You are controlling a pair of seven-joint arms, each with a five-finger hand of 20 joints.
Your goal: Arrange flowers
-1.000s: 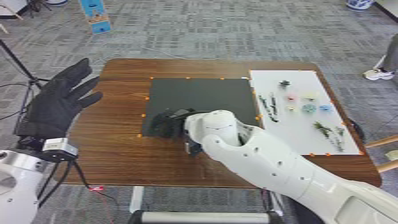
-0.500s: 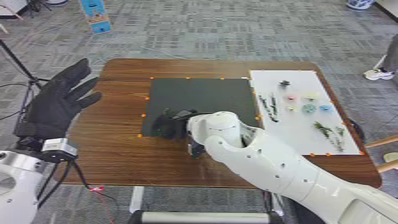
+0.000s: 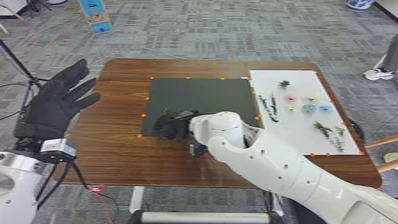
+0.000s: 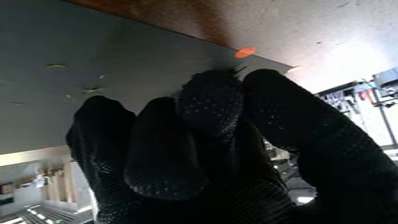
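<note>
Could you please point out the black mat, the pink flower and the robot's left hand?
Black mat (image 3: 200, 95): head view, bare middle part of its surface.
Pink flower (image 3: 291, 98): head view, middle of the bloom.
Left hand (image 3: 53, 106): head view, on its palm.

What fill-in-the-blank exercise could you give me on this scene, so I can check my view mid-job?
1. The hand over the black sheet is the robot's ____ one.
2. The pink flower head lies on the ____ sheet.
3. Small ____ markers line the black sheet's edge.

Missing words: right; white; orange.
</note>
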